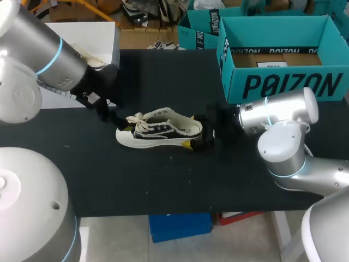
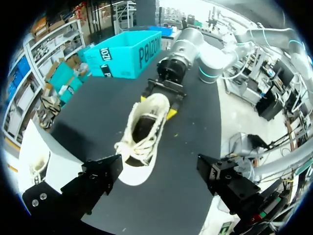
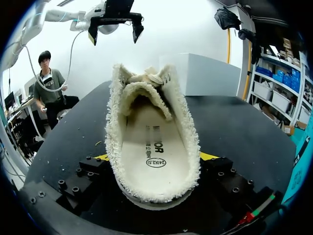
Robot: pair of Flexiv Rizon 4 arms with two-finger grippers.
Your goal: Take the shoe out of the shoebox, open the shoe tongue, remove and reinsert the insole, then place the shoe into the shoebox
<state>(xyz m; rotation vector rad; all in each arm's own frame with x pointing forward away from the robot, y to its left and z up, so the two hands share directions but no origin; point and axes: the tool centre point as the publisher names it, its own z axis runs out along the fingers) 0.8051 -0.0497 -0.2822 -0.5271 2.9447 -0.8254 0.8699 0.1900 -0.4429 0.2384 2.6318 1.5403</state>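
Observation:
A black and cream sneaker [image 1: 158, 131] lies on its sole in the middle of the black table [image 1: 163, 185], toe to the left and laces loose. My right gripper [image 1: 204, 134] is at the heel, a yellow-tipped finger pressed on each side. In the right wrist view the shoe [image 3: 154, 98] fills the space between the fingers [image 3: 208, 156], and its cream insole [image 3: 151, 152] lies flat inside. My left gripper [image 1: 106, 112] hangs open just beyond the toe, holding nothing. Seen from the left wrist, the shoe [image 2: 144, 132] is ahead of the wide-apart fingers [image 2: 98, 176].
An open teal shoebox [image 1: 283, 54] stands at the back right of the table, also seen in the left wrist view [image 2: 124, 54]. A white box [image 1: 82, 33] sits at the back left behind my left arm. The table's front strip is bare.

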